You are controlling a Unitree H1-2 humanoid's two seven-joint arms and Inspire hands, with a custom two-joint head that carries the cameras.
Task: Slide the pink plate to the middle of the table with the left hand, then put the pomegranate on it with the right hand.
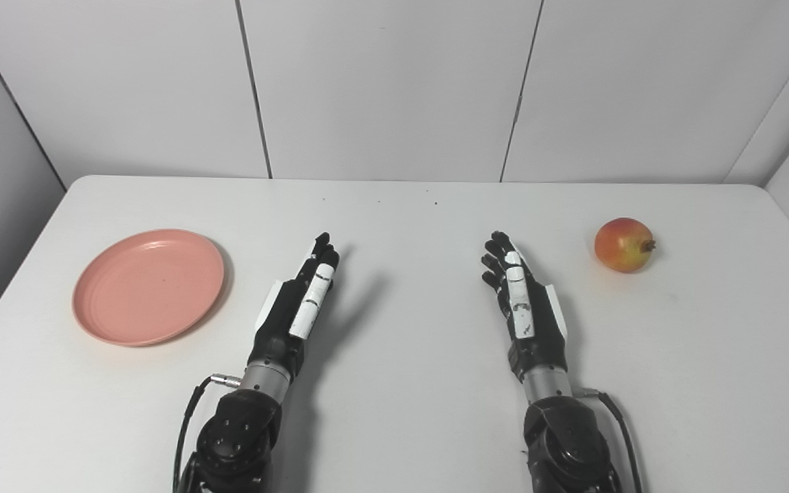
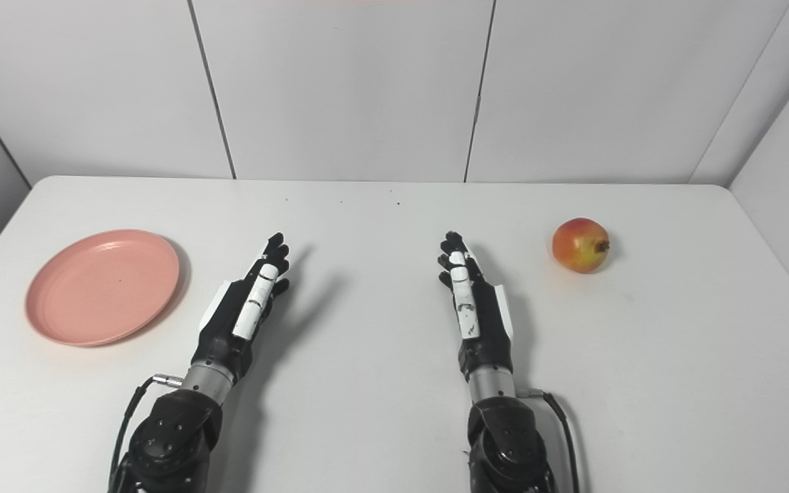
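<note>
Left hand (image 1: 302,298) and right hand (image 1: 521,294) — both released, fingers extended; round pink plastic plate (image 1: 148,285) outboard left, red-yellow pomegranate (image 1: 624,244) outboard right, untouched.

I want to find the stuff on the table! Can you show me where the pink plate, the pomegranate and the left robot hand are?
pink plate (image 1: 148,286), left eye view, flat middle of the plate.
pomegranate (image 1: 622,245), left eye view, middle of the fruit.
left robot hand (image 1: 302,298), left eye view, back of the hand.

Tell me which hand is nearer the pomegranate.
The right hand: it lies just left of the pomegranate, while the left hand sits beside the pink plate. Both hands hold nothing.
</note>
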